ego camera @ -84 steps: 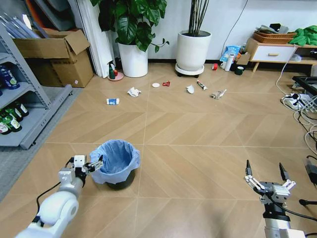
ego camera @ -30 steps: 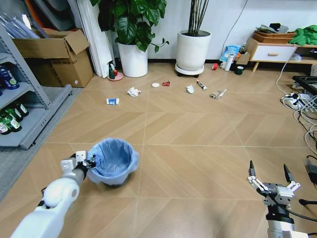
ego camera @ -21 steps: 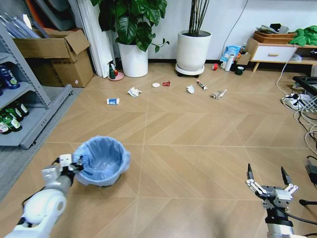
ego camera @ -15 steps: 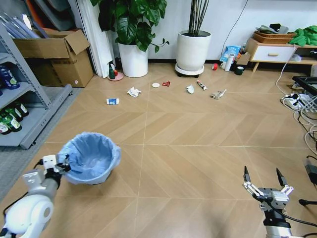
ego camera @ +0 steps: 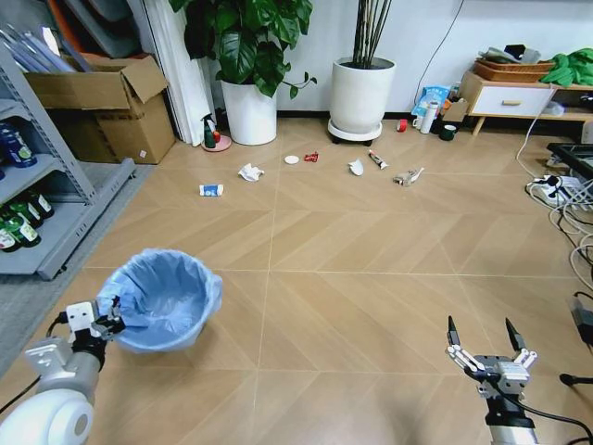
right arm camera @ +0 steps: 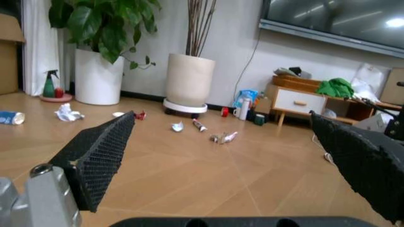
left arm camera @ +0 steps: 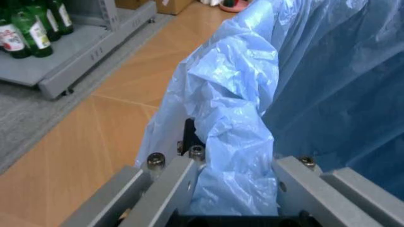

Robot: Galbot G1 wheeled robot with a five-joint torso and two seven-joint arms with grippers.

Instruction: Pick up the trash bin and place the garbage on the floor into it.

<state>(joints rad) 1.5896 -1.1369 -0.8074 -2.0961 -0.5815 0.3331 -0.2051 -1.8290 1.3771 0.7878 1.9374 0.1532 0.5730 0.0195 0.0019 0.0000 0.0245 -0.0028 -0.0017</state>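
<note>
The trash bin point(ego camera: 162, 298) has swung leftward, left gripper point(ego camera: 104, 315) jaws pinching its bag-hidden rim; right gripper point(ego camera: 481, 340) jaws spread.

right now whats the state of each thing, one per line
left tool: shut on the trash bin rim
trash bin: tilted, lined with a blue bag, nothing visible inside
right tool: open, holding nothing
garbage: scattered on the floor, unpicked

We can read no text anywhere. The bottles point(left arm camera: 25, 26) at ten o'clock carry labels, but we cannot make out their lettering.
</note>
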